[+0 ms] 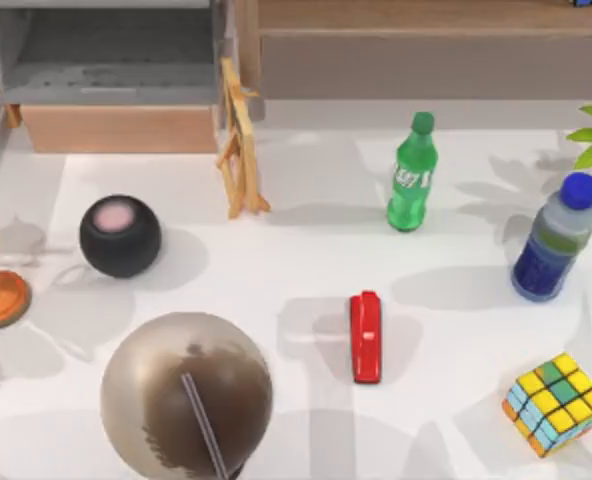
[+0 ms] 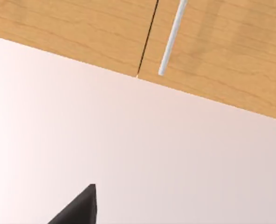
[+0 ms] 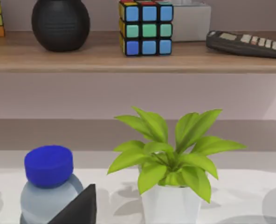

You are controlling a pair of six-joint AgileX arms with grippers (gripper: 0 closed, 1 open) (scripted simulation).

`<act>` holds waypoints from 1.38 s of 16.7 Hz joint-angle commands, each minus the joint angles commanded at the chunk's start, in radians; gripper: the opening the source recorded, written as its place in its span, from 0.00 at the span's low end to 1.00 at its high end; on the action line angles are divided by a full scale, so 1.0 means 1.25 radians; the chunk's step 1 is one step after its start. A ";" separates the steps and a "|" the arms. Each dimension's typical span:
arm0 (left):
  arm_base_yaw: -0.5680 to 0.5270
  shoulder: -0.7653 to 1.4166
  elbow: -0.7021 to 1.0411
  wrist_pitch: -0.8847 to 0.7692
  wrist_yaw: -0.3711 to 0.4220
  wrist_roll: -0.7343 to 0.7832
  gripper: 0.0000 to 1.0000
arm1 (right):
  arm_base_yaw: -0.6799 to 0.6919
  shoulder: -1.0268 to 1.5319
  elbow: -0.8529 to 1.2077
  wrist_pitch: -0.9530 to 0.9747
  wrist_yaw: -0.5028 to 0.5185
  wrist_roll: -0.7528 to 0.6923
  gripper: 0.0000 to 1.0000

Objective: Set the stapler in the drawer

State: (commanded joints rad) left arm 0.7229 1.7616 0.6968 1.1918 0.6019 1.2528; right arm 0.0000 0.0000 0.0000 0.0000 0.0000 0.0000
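Stapler (image 1: pixel 366 337) seen flat on table (image 1: pixel 296 270), centre-right, ungripped, well apart from drawer (image 1: pixel 116 75). Drawer found open at top-left, ready to receive. Jaw state of L and R grippers: cannot tell. Pickup judged not yet begun.

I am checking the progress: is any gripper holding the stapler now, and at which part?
No. The stapler lies free on the table, with no gripper at it. The drawer is open at the top view's upper left.
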 joint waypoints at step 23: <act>-1.151 0.301 0.978 -1.780 -0.431 -1.484 1.00 | 0.000 0.000 0.000 0.000 0.000 0.000 1.00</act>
State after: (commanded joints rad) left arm -0.7155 2.1378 1.9187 -1.0334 0.0628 -0.6026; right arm 0.0000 0.0000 0.0000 0.0000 0.0000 0.0000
